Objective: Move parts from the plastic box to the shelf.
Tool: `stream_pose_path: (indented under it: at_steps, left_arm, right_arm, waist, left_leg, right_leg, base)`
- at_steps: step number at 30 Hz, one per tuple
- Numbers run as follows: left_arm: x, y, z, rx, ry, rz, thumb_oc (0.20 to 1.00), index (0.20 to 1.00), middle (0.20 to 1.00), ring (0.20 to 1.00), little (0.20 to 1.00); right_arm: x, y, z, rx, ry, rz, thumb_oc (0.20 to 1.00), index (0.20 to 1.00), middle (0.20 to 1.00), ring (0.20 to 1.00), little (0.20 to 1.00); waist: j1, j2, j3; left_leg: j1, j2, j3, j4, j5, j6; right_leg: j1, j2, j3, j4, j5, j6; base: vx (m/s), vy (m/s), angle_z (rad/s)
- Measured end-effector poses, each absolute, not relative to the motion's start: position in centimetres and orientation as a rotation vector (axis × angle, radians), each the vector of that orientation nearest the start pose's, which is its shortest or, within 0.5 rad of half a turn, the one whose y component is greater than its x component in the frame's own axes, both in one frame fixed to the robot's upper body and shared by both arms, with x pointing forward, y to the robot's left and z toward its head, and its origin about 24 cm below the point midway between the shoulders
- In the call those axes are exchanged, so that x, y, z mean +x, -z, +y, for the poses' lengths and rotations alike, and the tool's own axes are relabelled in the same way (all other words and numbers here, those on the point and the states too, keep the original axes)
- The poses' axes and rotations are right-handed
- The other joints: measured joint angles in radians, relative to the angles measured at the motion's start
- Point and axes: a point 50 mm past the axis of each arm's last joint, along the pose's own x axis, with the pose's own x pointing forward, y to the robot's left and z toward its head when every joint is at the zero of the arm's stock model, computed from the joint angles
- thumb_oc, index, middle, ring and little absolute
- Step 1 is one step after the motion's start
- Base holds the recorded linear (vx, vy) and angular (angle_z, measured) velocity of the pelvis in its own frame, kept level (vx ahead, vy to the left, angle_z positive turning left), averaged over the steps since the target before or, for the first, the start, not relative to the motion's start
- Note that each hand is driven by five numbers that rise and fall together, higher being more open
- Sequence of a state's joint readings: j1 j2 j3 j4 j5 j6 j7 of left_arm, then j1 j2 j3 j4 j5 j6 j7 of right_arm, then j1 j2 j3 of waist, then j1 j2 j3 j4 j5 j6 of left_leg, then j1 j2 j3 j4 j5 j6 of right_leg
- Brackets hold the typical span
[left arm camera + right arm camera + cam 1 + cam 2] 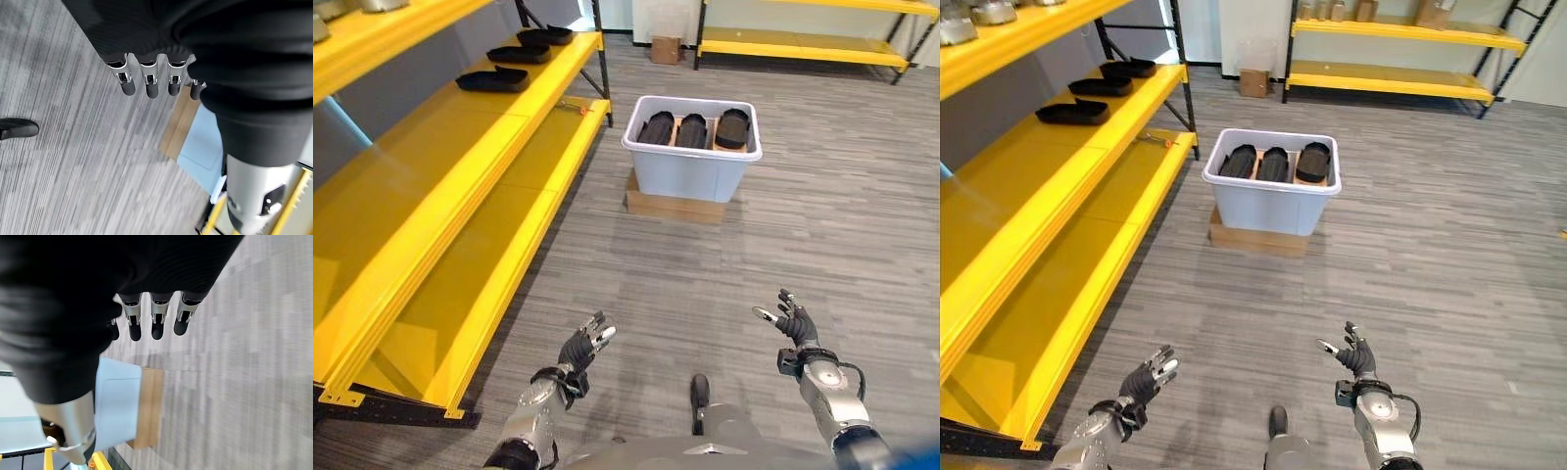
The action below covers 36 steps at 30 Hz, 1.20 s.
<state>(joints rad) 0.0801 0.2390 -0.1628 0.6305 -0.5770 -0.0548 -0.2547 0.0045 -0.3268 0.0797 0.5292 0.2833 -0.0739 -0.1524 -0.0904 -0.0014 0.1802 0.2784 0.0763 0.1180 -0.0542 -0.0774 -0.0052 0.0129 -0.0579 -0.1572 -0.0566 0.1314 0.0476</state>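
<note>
We are holding our left hand (579,350) and right hand (793,323) relaxed and empty, approaching the plastic box (691,164) of parts (694,129) upper centre.

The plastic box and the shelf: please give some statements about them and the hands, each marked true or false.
1. The plastic box holds three black parts. True.
2. The box stands directly on the floor. False: it rests on a flat cardboard piece.
3. Three black parts lie on the yellow shelf. True.
4. The left hand holds a part. False: it is open and empty.
5. The right hand is inside the box. False: it is open, well short of it.
</note>
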Motion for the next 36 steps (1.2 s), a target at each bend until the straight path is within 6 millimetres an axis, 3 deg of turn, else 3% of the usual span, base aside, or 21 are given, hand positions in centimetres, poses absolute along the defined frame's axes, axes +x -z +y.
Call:
stream_pose_path:
  at_steps: [2,6,8,10,13,14,15,16,19,22,25,28,29,31,32,33,36]
  left_arm:
    - [18.3,9.2,18.8,-0.359,0.104,0.589,1.0,1.0,1.0,1.0,1.0]
    - [18.8,9.0,18.9,-0.427,0.041,0.559,1.0,1.0,1.0,1.0,1.0]
    - [19.0,9.0,18.7,-0.441,0.033,0.551,1.0,1.0,1.0,1.0,1.0]
    - [19.3,8.8,18.3,-0.455,0.035,0.537,1.0,1.0,1.0,1.0,1.0]
    - [19.4,8.8,17.9,-0.466,0.039,0.531,1.0,1.0,1.0,1.0,1.0]
    - [19.5,8.8,17.9,-0.465,0.04,0.529,1.0,1.0,1.0,1.0,1.0]
    - [19.7,8.6,18.0,-0.463,0.042,0.523,1.0,1.0,1.0,1.0,1.0]
    - [19.7,8.6,18.2,-0.456,0.04,0.53,1.0,1.0,1.0,1.0,1.0]
    - [19.7,8.7,18.4,-0.478,0.009,0.537,1.0,1.0,1.0,1.0,1.0]
    - [19.1,9.3,18.4,-0.486,-0.018,0.569,1.0,1.0,1.0,1.0,1.0]
    - [19.0,9.4,18.2,-0.491,-0.014,0.57,1.0,1.0,1.0,1.0,1.0]
    - [18.3,9.7,18.4,-0.511,-0.039,0.581,1.0,1.0,1.0,1.0,1.0]
    - [18.3,9.7,18.5,-0.527,-0.054,0.576,1.0,1.0,1.0,1.0,1.0]
    - [18.5,9.7,18.9,-0.527,-0.065,0.57,1.0,1.0,1.0,1.0,1.0]
    - [18.9,9.4,19.2,-0.516,-0.06,0.559,1.0,1.0,1.0,1.0,1.0]
    - [19.4,9.0,19.6,-0.498,-0.042,0.54,1.0,1.0,1.0,1.0,1.0]
    - [20.8,8.1,20.1,-0.428,0.003,0.517,1.0,1.0,1.0,1.0,1.0]
  right_arm:
    - [22.2,4.7,-24.9,-0.115,0.266,0.411,1.0,1.0,1.0,1.0,1.0]
    - [21.7,5.0,-24.9,-0.112,0.268,0.417,1.0,1.0,1.0,1.0,1.0]
    - [21.7,5.0,-24.9,-0.117,0.264,0.415,1.0,1.0,1.0,1.0,1.0]
    - [21.8,4.9,-25.0,-0.138,0.258,0.409,1.0,1.0,1.0,1.0,1.0]
    - [21.7,4.9,-25.0,-0.157,0.241,0.41,1.0,1.0,1.0,1.0,1.0]
    - [21.8,4.9,-25.0,-0.156,0.237,0.407,1.0,1.0,1.0,1.0,1.0]
    - [21.9,4.8,-24.9,-0.151,0.224,0.395,1.0,1.0,1.0,1.0,1.0]
    - [22.0,4.9,-24.4,-0.128,0.191,0.396,1.0,1.0,1.0,1.0,1.0]
    - [21.9,5.0,-24.0,-0.119,0.163,0.402,1.0,1.0,1.0,1.0,1.0]
    - [21.1,5.6,-24.1,-0.124,0.187,0.421,1.0,1.0,1.0,1.0,1.0]
    - [20.4,6.0,-24.2,-0.123,0.187,0.441,1.0,1.0,1.0,1.0,1.0]
    - [20.8,5.9,-23.5,-0.108,0.123,0.435,1.0,1.0,1.0,1.0,1.0]
    - [20.8,5.9,-23.4,-0.104,0.11,0.438,1.0,1.0,1.0,1.0,1.0]
    - [20.4,6.0,-23.6,-0.073,0.113,0.447,1.0,1.0,1.0,1.0,1.0]
    - [20.2,6.3,-23.4,-0.057,0.114,0.454,1.0,1.0,1.0,1.0,1.0]
    - [20.3,6.3,-22.6,-0.033,0.103,0.449,1.0,1.0,1.0,1.0,1.0]
    - [21.4,5.4,-19.9,0.049,0.078,0.381,1.0,1.0,1.0,1.0,1.0]
  waist:
    - [-0.001,-0.003,-0.002]
    - [0.0,-0.03,-0.014]
    - [-0.002,-0.026,-0.016]
    - [-0.004,-0.012,-0.025]
    - [-0.003,-0.014,-0.021]
    - [0.0,-0.024,-0.017]
    - [-0.001,-0.035,-0.009]
    - [-0.001,-0.037,-0.007]
    - [-0.001,-0.028,-0.006]
    - [0.013,0.004,-0.004]
    - [0.022,0.008,0.017]
    - [0.041,0.006,0.025]
    - [0.044,0.004,0.028]
    - [0.034,0.005,0.029]
    - [0.032,-0.014,0.038]
    - [0.045,-0.049,0.045]
    - [0.057,-0.049,0.047]
  left_leg:
    - [0.0,0.027,0.056,0.05,0.015,-0.02]
    - [-0.067,0.052,0.067,0.264,0.006,-0.051]
    - [-0.121,0.08,0.062,0.402,0.007,-0.068]
    - [-0.222,0.122,0.05,0.6,0.061,-0.156]
    - [-0.377,0.151,0.013,0.847,0.189,-0.158]
    - [-0.425,0.164,0.04,0.895,0.157,-0.148]
    - [-0.471,0.17,0.094,0.846,0.122,-0.127]
    - [-0.447,0.157,0.16,0.6,0.095,-0.094]
    - [-0.354,0.089,0.203,0.095,0.13,-0.097]
    - [-0.362,0.086,0.203,-0.041,0.188,-0.1]
    - [-0.376,0.087,0.228,-0.029,0.211,-0.096]
    - [-0.369,0.039,0.148,-0.042,0.213,-0.088]
    - [-0.361,0.027,0.149,-0.039,0.216,-0.076]
    - [-0.322,0.009,0.186,-0.026,0.202,-0.013]
    - [-0.306,-0.011,0.198,-0.011,0.232,0.016]
    - [-0.295,-0.05,0.203,0.01,0.205,0.046]
    - [-0.267,-0.1,0.199,0.053,0.118,0.109]
  right_leg:
    - [0.02,0.031,-0.006,-0.001,-0.017,-0.045]
    - [0.054,0.042,0.002,-0.008,-0.069,-0.074]
    - [0.067,0.055,0.004,-0.001,-0.095,-0.099]
    - [0.055,0.073,0.003,0.042,-0.129,-0.137]
    - [0.069,0.081,0.009,0.074,-0.152,-0.185]
    - [0.081,0.078,0.01,0.072,-0.159,-0.193]
    - [0.098,0.08,0.005,0.06,-0.165,-0.193]
    - [0.126,0.088,0.008,0.033,-0.169,-0.175]
    - [0.172,0.102,0.012,-0.019,-0.165,-0.153]
    - [0.198,0.133,0.039,-0.035,-0.187,-0.126]
    - [0.221,0.131,0.071,-0.035,-0.196,-0.124]
    - [0.233,0.094,0.156,-0.034,-0.216,-0.094]
    - [0.247,0.082,0.167,-0.034,-0.222,-0.086]
    - [0.298,0.063,0.161,-0.033,-0.262,-0.072]
    - [0.318,0.036,0.146,-0.014,-0.292,-0.055]
    - [0.301,-0.005,0.114,0.066,-0.331,-0.038]
    - [0.223,-0.062,0.071,0.323,-0.343,-0.017]
  base:
    - [0.27,-0.241,-0.13]
    - [0.18,-0.201,-0.16]
    - [0.14,-0.201,-0.17]
    - [0.16,-0.23,-0.1]
    - [0.13,-0.09,-0.03]
    - [0.27,0.077,0.09]
    - [0.41,0.252,0.05]
    - [0.4,0.29,0.04]
    - [0.28,0.192,-0.06]
    - [0.33,0.22,-0.19]
    - [0.33,0.246,-0.3]
    - [0.35,0.253,-0.8]
    - [0.3,0.24,-0.58]
    - [0.28,0.239,-0.11]
    - [0.28,0.247,0.16]
    - [0.32,0.286,0.18]
    - [0.26,0.296,0.15]
